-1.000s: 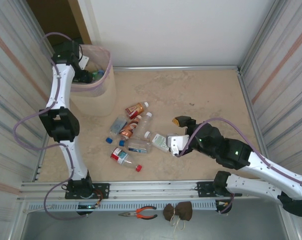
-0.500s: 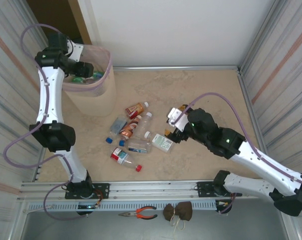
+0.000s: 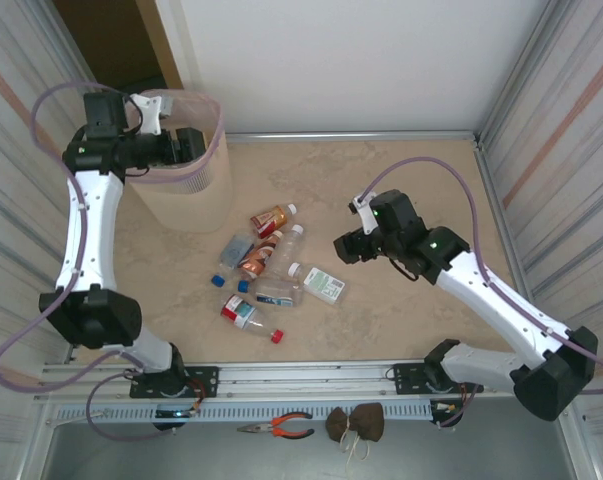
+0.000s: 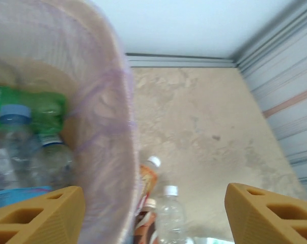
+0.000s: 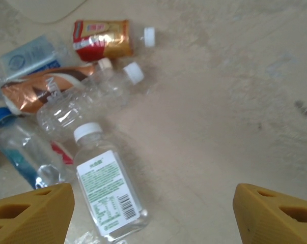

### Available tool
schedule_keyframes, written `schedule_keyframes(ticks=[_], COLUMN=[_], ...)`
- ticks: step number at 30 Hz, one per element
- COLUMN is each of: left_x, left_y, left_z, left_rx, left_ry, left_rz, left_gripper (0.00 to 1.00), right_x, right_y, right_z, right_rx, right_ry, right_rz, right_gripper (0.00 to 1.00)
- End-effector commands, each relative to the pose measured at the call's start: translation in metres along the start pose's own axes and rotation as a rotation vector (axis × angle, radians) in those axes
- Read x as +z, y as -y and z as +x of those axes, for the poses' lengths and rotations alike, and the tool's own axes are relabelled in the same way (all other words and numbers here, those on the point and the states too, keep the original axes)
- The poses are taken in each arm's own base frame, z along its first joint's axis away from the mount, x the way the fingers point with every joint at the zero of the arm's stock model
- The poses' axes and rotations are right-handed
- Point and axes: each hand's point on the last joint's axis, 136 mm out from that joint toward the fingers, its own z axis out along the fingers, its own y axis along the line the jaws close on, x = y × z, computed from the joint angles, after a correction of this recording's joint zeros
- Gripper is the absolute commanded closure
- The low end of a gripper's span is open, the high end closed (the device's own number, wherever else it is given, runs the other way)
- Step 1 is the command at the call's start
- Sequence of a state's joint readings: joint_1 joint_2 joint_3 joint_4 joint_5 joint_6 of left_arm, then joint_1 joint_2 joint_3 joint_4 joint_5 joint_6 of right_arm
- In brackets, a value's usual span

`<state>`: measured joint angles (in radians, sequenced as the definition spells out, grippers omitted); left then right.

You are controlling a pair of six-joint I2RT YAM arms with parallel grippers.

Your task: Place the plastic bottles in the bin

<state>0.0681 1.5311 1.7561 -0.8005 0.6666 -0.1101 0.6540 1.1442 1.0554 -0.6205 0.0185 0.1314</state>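
My right gripper [image 3: 346, 247] has come down above the plastic bottles [image 5: 105, 195] — jaws wide, empty, ready to pick. My left gripper [image 3: 186, 145] gapes over the bin [image 3: 181, 205], seemingly just emptied.

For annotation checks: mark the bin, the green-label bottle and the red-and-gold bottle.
bin [image 3: 186, 203], top external view, side wall.
green-label bottle [image 5: 108, 193], right wrist view, its label.
red-and-gold bottle [image 5: 103, 47], right wrist view, its label.

Brown-and-orange bottle [image 5: 38, 91]: label reads "NES", rest curls out of sight. White-labelled bottle [image 5: 107, 190]: barcode; green print too small to read.
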Motion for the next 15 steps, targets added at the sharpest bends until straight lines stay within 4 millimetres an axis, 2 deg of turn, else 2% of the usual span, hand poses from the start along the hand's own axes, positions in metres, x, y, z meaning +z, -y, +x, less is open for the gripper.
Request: schedule_keyframes(ticks=[1, 7, 10, 15], left_x=[-0.014, -0.017, -0.018, -0.020], left_y=[0.039, 0.060, 0.069, 0.076], left_z=[-0.019, 0.000, 0.009, 0.022], left_rx=[-0.021, -0.025, -0.014, -0.010], left_ry=[0.140, 0.158, 0.153, 0.145], left_rz=[0.176, 0.227, 0.229, 0.224], left_gripper=[0.27, 0.28, 0.28, 0.28], right_x=[0.012, 0.034, 0.047, 0.066], right_y=[-0.015, -0.026, -0.026, -0.039], right_z=[0.018, 0.037, 0.044, 0.063], right_rx=[0.034, 0.011, -0.018, -0.161], right_ry=[-0.114, -0.214, -0.245, -0.338], right_rz=[-0.090, -0.119, -0.077, -0.042], right_gripper=[0.20, 0.22, 0.23, 0.21])
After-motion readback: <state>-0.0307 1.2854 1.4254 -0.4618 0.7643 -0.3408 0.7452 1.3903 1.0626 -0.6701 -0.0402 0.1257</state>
